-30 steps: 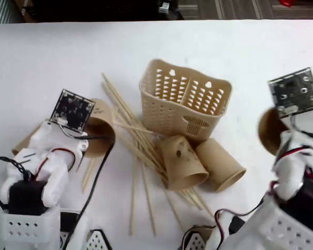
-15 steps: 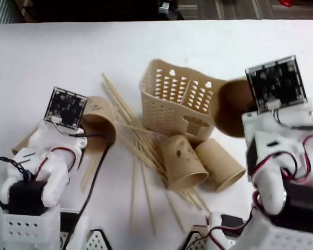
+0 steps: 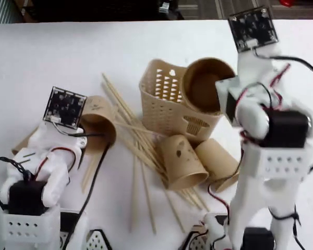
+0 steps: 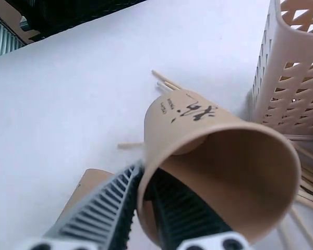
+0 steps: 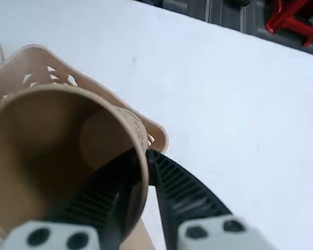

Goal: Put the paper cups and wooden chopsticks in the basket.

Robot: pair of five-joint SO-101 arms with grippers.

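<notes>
While left hand (image 3: 87,136) stayed low left clamped on one cup (image 3: 99,122), high view: right hand (image 3: 220,87) swung another cup (image 3: 201,86) from right edge to over basket (image 3: 161,107), upper centre; release likely next. Loose cups (image 3: 183,161), chopsticks (image 3: 141,156) crowd basket's lower side. Left wrist view: basket wall close, frame right. Right wrist view: hand pinches cup wall; bare tabletop (image 5: 240,104) upper right.

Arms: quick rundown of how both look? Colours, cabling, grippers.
The left arm and right arm are white printed plastic with black servos, perforated white brackets and loose red and black wires. Each wrist carries a square black camera board. The left gripper and right gripper have black ribbed fingers on white mounts.
</notes>
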